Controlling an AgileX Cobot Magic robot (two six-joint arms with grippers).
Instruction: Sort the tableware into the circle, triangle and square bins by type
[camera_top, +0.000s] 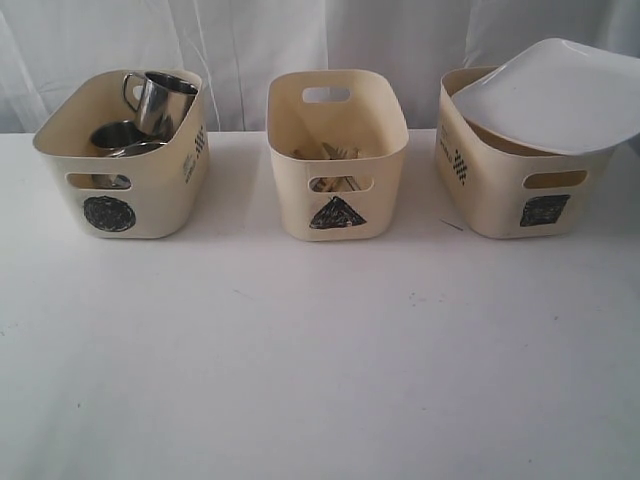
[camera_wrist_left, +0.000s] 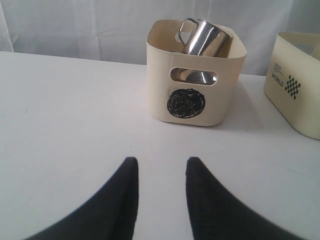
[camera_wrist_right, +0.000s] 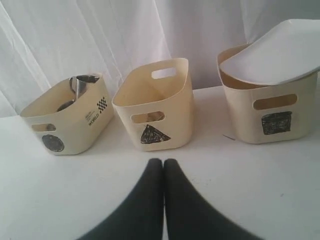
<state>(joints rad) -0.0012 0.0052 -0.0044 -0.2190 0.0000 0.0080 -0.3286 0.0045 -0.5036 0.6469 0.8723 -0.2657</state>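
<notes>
Black, closed right pincer: wrist view only.

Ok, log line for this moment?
steel mug: in cream circle-marked tub; large white squarish plate: tilted on rim of square-marked tub; left gripper: open; right gripper: shut

Bins: cream plastic, smooth, matt. Mug: polished steel, mirror-bright. Plate: white, glossy, smooth. Table: white, matt, smooth. Backdrop: thin white cloth. Left fingers, right fingers: black, matt, smooth. Bin marks: black scribble, dull.
</notes>
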